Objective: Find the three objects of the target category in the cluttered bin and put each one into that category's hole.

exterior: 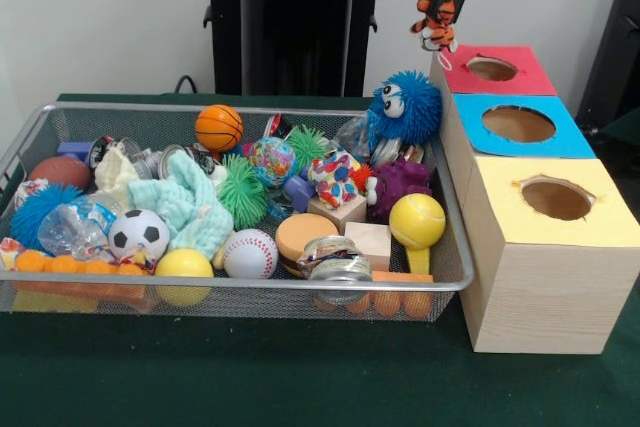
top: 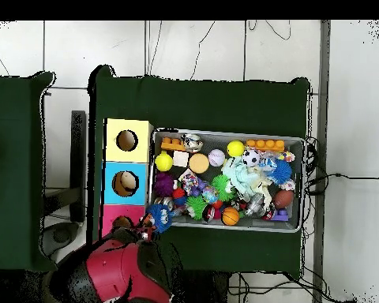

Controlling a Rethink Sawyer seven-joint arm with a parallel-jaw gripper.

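At the upper right of the front view, a striped tiger [exterior: 436,24] is pinched in the gripper [exterior: 443,9], dangling lengthwise just left of and above the red hole [exterior: 491,69], which lies down and to the right of the jaws, beside the bin [exterior: 250,281].

Bright, even light fills the front view, and the white wall behind the bin [exterior: 240,285] shows no hard shadow. Soft shade sits under the bin's near rim on the green cloth [exterior: 300,377]. A small gleam catches the yellow ball [exterior: 416,219] inside the bin. From overhead, the floor beyond the bin looks washed out.
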